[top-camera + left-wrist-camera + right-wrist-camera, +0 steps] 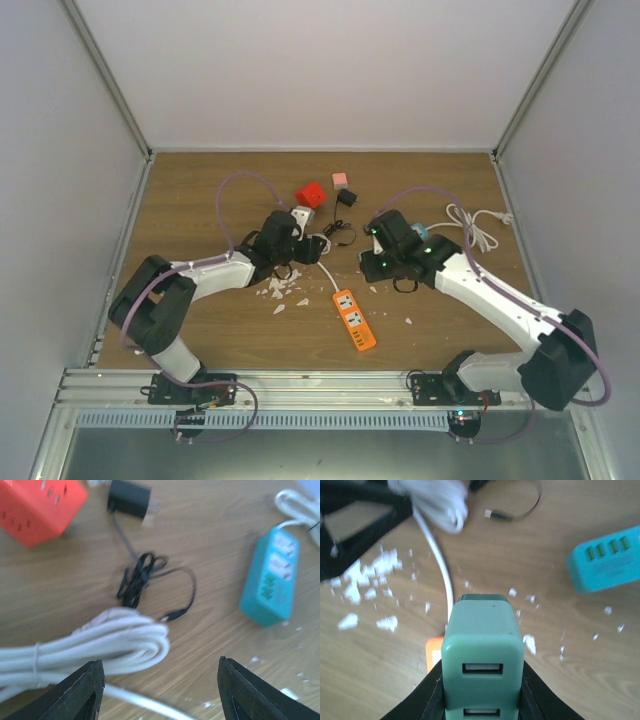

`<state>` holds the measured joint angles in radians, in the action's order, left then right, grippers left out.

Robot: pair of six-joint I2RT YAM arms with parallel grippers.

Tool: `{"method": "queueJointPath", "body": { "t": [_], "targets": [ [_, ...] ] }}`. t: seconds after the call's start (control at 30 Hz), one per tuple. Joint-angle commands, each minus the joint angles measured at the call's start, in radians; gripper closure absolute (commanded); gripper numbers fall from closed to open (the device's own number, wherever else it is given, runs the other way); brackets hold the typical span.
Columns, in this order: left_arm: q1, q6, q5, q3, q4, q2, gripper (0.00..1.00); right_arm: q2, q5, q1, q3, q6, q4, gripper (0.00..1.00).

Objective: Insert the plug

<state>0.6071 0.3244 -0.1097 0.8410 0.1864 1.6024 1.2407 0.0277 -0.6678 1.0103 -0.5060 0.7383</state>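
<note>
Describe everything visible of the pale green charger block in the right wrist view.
The pale green plastic charger block is a smooth, round-cornered cuboid. Its near face carries two USB ports, one above the other; its far end looks darker. The right tool clamps its two sides with black fingers. It is held over the wooden table, an orange power strip partly hidden behind it. Its prongs are hidden.

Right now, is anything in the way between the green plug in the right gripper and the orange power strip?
Nothing visible does. The right gripper holds the green plug close to the orange power strip; only tabletop and small white scraps lie between.
</note>
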Motion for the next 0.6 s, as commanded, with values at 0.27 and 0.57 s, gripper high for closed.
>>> {"method": "queueJointPath", "body": {
  "t": [0.27, 0.57],
  "targets": [
    [0.022, 0.070, 0.318, 0.021, -0.138, 0.121, 0.36, 0.150, -0.115, -0.080, 0.114, 0.145, 0.282, 1.00],
    [0.020, 0.089, 0.364, 0.066, -0.135, 0.231, 0.38, 0.204, -0.149, -0.097, 0.053, 0.171, 0.228, 1.00]
  ]
}}
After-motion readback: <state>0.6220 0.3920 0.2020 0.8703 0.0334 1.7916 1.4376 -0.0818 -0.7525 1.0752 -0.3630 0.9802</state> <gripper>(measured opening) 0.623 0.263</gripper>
